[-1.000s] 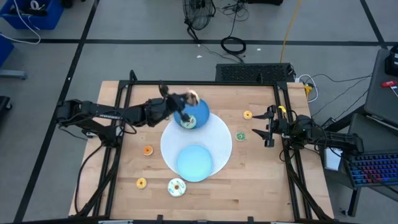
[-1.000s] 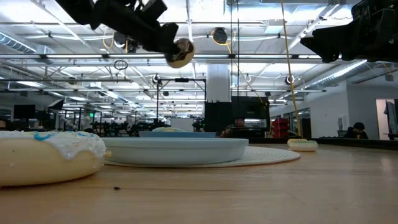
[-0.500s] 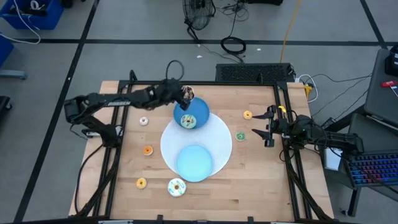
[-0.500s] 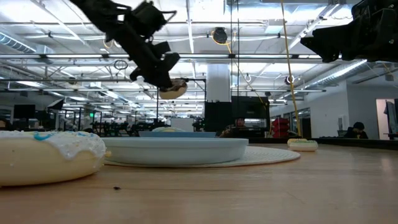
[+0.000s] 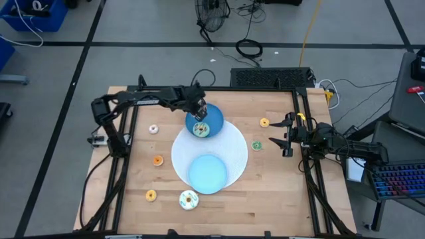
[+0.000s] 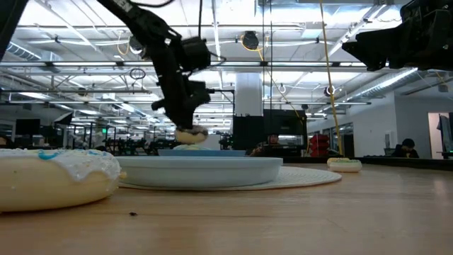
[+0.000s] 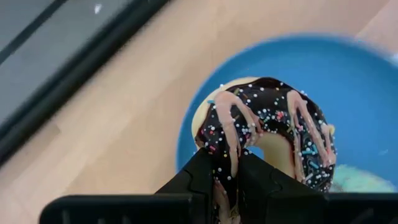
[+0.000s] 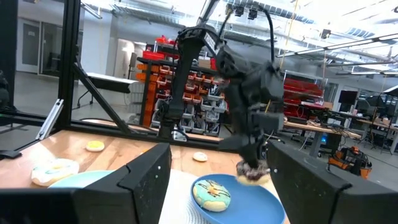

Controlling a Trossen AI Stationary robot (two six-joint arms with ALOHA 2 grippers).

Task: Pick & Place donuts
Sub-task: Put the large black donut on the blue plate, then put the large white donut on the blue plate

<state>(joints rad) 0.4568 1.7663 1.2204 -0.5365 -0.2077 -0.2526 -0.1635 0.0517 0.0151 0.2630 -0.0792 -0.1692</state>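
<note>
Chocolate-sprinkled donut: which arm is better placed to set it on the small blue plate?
Left. Its hand is shut on the chocolate-sprinkled donut just above the small blue plate; the right hand waits open at the table's far right.

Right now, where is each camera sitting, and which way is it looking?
High view: above the table, looking straight down; both arms show, the left gripper over the blue plate.
Low view: at table-top height, looking level across; the left arm comes down from above.
Left wrist view: on the left arm, looking past its jaws at the chocolate donut they clamp.
Right wrist view: on the right arm, facing the left arm across the table; right gripper open.
All four views share the chocolate donut and the blue plate.
</note>
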